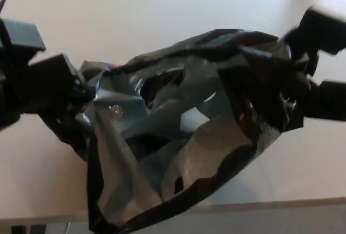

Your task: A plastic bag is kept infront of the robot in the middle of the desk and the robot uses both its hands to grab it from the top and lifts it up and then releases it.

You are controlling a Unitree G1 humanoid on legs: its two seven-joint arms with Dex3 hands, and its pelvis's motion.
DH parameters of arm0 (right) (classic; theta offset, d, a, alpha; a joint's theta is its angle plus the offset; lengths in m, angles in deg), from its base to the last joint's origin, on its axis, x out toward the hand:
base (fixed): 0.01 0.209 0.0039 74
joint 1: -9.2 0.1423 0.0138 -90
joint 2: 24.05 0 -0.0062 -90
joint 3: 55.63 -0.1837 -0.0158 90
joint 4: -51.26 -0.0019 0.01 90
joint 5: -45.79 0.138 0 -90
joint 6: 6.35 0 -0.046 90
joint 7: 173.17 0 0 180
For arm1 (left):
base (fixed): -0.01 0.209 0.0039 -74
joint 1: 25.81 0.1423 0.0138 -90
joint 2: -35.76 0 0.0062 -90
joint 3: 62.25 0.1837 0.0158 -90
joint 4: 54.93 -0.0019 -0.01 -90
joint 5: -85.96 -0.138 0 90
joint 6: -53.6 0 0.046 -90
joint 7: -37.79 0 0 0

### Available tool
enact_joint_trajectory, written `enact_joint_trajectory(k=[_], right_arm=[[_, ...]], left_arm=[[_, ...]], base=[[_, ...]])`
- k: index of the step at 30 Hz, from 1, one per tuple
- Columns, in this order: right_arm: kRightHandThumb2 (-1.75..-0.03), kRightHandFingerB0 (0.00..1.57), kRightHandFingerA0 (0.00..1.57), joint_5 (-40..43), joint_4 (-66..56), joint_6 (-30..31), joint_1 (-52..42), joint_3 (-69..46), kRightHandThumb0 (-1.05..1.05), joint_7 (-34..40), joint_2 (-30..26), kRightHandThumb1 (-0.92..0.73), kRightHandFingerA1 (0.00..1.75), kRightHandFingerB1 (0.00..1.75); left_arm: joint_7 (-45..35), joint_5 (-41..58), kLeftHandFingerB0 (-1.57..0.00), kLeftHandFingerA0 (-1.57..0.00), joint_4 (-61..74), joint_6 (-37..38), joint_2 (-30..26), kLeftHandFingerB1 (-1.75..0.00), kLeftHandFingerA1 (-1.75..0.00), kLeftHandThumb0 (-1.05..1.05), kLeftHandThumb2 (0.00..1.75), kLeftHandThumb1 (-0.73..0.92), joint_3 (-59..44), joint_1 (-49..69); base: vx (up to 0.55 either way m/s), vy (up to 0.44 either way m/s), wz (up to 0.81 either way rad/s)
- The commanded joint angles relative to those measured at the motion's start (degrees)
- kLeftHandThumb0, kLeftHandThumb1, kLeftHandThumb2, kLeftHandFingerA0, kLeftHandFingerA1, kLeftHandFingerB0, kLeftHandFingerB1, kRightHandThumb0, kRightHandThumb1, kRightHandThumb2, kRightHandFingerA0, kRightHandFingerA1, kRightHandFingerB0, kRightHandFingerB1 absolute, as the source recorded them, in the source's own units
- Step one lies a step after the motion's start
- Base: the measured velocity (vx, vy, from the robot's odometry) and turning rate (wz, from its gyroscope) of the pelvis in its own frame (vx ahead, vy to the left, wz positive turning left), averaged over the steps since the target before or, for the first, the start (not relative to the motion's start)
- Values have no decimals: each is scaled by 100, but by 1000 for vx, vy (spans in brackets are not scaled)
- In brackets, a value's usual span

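— Black, glossy plastic is most of what I can see. Where does the crumpled black plastic bag (184, 136) sit right now?

— Up off the pale beige desk (162, 12), stretched between the two hands and hanging towards the near edge. The left hand (38, 77) has its black fingers clenched on the bag's top left corner; the right hand (319, 72) grips the bunched film at the top right.

— So the lift looks done?

— Not yet, I'd judge; both hands are still lifting. The top edge slopes, with the right side higher.

— What could go wrong?

— The film is slick and thin. If one hand lets go before the other, the bag would swing sideways, and since it hangs over the desk's near edge, it might slide off instead of settling in the middle. Film could also snag on a finger.
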Motion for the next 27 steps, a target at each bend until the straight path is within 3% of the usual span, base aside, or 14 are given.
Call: enact_joint_trajectory(k=[1,2,4,5,6,7,8,23,24,25,26,27], right_arm=[[-64,80,105,214,-1453,839,983,-710,-37,-365,-415,-76,174,157],[-64,80,110,371,-1730,979,917,-794,-40,-435,-467,-75,168,160],[-65,79,107,570,-2225,1231,782,-972,-41,-573,-605,-78,171,163],[-63,81,111,848,-2433,1331,671,-992,-45,-584,-613,-71,165,157],[-63,81,111,1174,-2605,1406,564,-975,-45,-564,-582,-71,165,157],[-64,80,109,1333,-2699,1436,500,-988,-47,-593,-612,-73,166,159],[-64,81,110,1450,-2783,1423,430,-986,-48,-634,-646,-74,168,161],[-64,81,110,1674,-3089,1821,406,-1093,-48,-763,-661,-74,168,161],[-70,86,100,780,-1163,1012,1543,-522,-48,-1052,-970,-72,171,143],[-70,86,100,-358,1272,-26,2972,217,-48,-1410,-1348,-72,171,143],[-91,93,132,-846,2236,-343,3526,511,-46,-1459,-1501,-54,146,117],[-68,90,101,-1210,2964,-523,3928,755,-46,-1424,-1593,-72,171,114]], left_arm=[[-1001,1896,-87,-114,758,423,-967,-118,-142,-73,100,56,-501,-818],[-1105,2335,-76,-85,1023,335,-1071,-148,-175,-68,63,73,-509,-620],[-1258,3040,-72,-84,1415,369,-1438,-146,-175,-63,62,71,-433,-341],[-1015,3386,-84,-70,1442,921,-1230,-96,-175,-18,50,41,337,-811],[-698,3706,-84,-70,1427,1557,-866,-96,-175,-18,50,41,1261,-1434],[-577,3615,-70,-59,1198,2036,-635,-110,-167,-9,96,38,1720,-2011],[-560,3260,-46,-55,870,2403,-436,-139,-175,-25,101,49,1912,-2553],[-995,3423,-46,-55,613,2541,-397,-139,-175,-25,101,49,1970,-2788],[-1242,2094,-84,-123,-126,1833,-546,-129,-150,-50,91,60,1715,-3104],[-1526,404,-84,-123,-1066,954,-737,-129,-150,-50,91,60,1391,-3505],[-2103,368,-71,-113,-1396,642,-917,-159,-175,-42,63,75,1473,-3808],[-1778,-247,-77,-132,-1771,568,-967,-106,-144,-48,94,51,1588,-4205]], base=[[0,0,0],[0,0,0],[0,0,0],[0,0,0],[0,0,0],[0,0,0],[0,0,0],[0,0,0],[0,0,0],[0,0,0],[0,0,0],[0,0,0]])
